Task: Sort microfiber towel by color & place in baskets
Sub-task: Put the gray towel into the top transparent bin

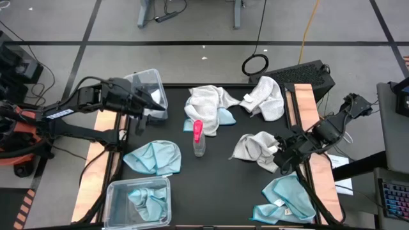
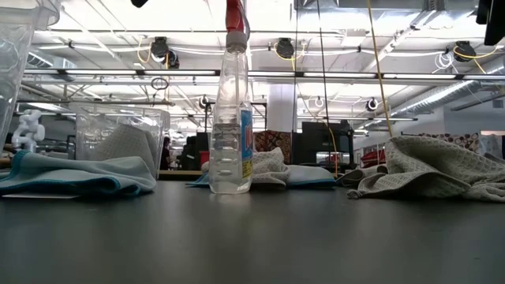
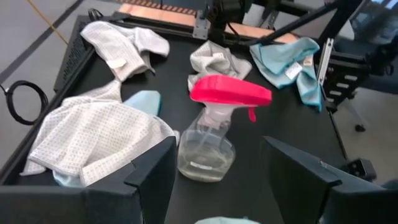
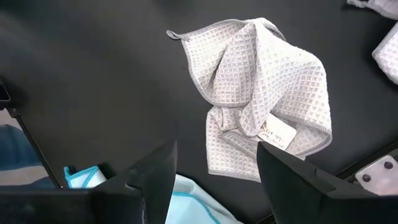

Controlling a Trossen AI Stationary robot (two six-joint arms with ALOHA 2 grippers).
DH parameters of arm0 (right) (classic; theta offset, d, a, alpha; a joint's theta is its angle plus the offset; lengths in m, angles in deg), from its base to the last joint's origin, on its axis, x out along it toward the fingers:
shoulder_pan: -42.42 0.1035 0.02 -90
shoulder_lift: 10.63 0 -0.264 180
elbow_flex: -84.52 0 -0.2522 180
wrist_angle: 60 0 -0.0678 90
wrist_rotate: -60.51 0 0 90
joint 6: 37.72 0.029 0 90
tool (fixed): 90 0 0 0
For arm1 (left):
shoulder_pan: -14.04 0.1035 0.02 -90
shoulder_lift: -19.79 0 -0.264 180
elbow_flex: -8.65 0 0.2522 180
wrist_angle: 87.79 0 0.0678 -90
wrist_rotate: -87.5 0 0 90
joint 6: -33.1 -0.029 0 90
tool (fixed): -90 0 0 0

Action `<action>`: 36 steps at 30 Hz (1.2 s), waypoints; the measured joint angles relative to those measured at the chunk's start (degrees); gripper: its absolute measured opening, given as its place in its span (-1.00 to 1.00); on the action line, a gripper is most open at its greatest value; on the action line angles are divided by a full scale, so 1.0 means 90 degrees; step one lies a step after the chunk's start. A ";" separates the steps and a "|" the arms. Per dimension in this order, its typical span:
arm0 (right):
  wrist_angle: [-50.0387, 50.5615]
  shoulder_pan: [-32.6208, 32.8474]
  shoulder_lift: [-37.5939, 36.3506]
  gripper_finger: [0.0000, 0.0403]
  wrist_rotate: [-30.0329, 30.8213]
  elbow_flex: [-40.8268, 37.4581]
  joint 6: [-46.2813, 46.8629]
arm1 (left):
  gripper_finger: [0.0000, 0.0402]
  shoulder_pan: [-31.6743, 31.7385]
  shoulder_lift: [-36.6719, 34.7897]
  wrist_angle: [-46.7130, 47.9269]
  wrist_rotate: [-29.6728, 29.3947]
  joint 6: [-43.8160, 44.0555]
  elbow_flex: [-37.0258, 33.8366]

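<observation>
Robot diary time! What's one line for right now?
left hand: open, by back bin | right hand: open, by grey towel | front bin: blue towel

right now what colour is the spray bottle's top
Bright pink-red, on the spray bottle; the left wrist view shows it best.

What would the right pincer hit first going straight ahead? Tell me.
Probably the white waffle-weave towel crumpled just ahead of the right pincer, whose jaws stand open. Depth is unclear, but nothing shows between them.

Clear spray bottle (image 1: 199,138) with pink top upright mid-table, black cable loop (image 1: 255,64) on floor
</observation>
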 joint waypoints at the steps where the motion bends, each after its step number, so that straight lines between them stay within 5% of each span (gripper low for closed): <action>1: 0.0000 0.0026 0.0000 0.05 0.0003 0.0000 0.0064 | 0.17 -0.0036 0.0000 0.0025 0.0000 -0.0006 0.0000; 9: 0.0187 0.0133 0.0002 0.05 0.0093 0.0000 0.0528 | 0.17 -0.0207 -0.0059 0.0078 -0.0003 -0.0277 0.0000; 36: 0.0529 0.0123 0.0005 0.05 0.2347 -0.0007 0.0517 | 0.17 -0.0224 -0.0506 0.0073 -0.0178 -0.0988 0.0000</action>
